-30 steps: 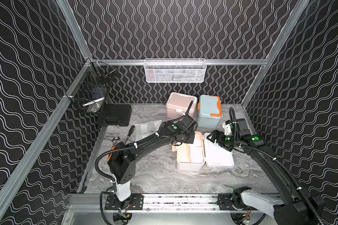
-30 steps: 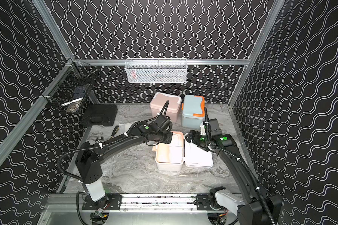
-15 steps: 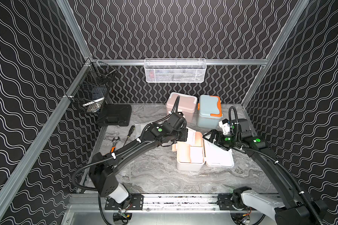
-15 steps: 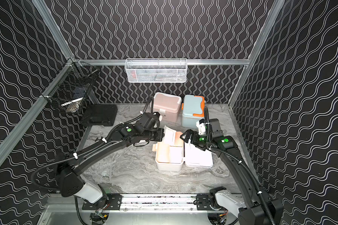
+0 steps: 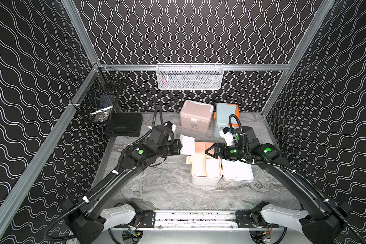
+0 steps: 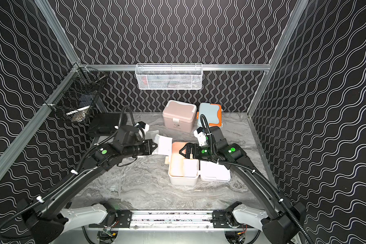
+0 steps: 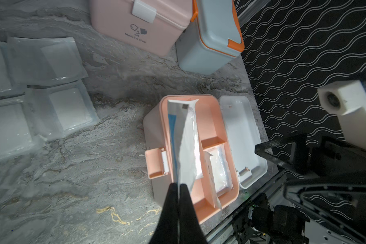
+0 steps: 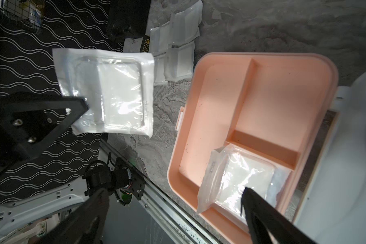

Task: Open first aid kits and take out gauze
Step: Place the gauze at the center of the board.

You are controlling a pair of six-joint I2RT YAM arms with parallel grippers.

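Observation:
The white first aid kit with a peach tray (image 5: pixel 205 181) (image 6: pixel 183 181) lies open, its lid (image 5: pixel 237 172) flat to the right. My left gripper (image 5: pixel 179 149) (image 7: pixel 179 186) is shut on one gauze packet (image 5: pixel 187 144) (image 7: pixel 186 147) (image 8: pixel 114 95), held in the air just left of that kit. My right gripper (image 5: pixel 209 152) (image 8: pixel 173 192) is open above the tray. Another gauze packet (image 8: pixel 241 181) (image 7: pixel 219 169) lies in a tray compartment. The pink kit (image 5: pixel 195 118) and the blue-grey kit with orange trim (image 5: pixel 225 118) stand closed behind.
Several gauze packets (image 7: pixel 66 109) (image 8: pixel 178 42) lie on the marble table left of the kits. A flat black case (image 5: pixel 124 125) sits at the back left under a black wire basket (image 5: pixel 99 101). A white mesh basket (image 5: pixel 189 77) hangs on the back wall.
My left gripper has drawn back to the left, bringing a gauze packet up out of the open kit. My right gripper has opened fully and moved left over the tray.

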